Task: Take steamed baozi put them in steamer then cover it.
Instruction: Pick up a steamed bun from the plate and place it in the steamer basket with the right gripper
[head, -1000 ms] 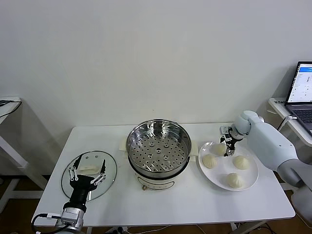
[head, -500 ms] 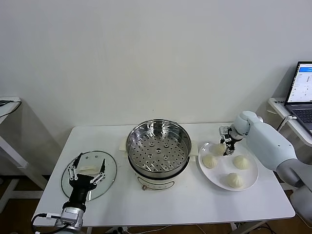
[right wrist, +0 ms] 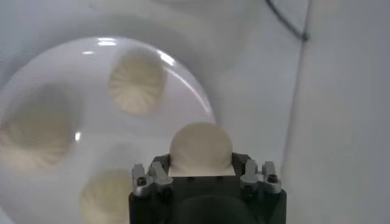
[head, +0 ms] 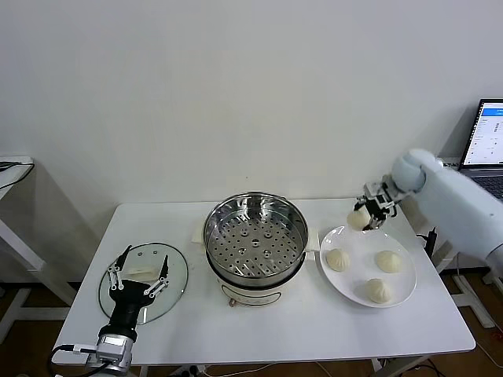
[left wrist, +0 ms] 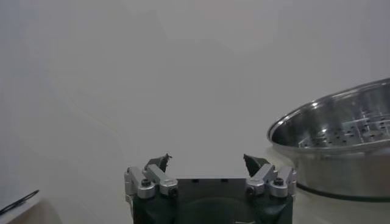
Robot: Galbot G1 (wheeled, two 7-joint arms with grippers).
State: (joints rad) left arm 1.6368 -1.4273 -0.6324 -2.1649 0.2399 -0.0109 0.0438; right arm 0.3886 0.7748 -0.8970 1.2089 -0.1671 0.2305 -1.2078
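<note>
The steamer (head: pixel 255 236) stands uncovered in the middle of the table, its perforated tray bare. My right gripper (head: pixel 368 213) is shut on one steamed baozi (head: pixel 358 219) and holds it in the air above the far edge of the white plate (head: pixel 408 276). In the right wrist view that baozi (right wrist: pixel 200 145) sits between the jaws of the right gripper (right wrist: pixel 201 167). Three more baozi (head: pixel 337 259) (head: pixel 387 261) (head: pixel 379 290) lie on the plate. The glass cover (head: pixel 176 267) lies flat at the table's left, with my open left gripper (head: pixel 146 256) hovering over it. The left gripper (left wrist: pixel 207 163) holds nothing.
A laptop (head: pixel 489 145) stands on a side table at the far right. Another small table (head: pixel 12 169) stands at the far left. A small white block (head: pixel 198 232) lies just left of the steamer. In the left wrist view the steamer (left wrist: pixel 341 131) is off to one side.
My right gripper has risen from the plate with one baozi in it, and its arm has swung up and back. The left gripper has barely shifted over the cover.
</note>
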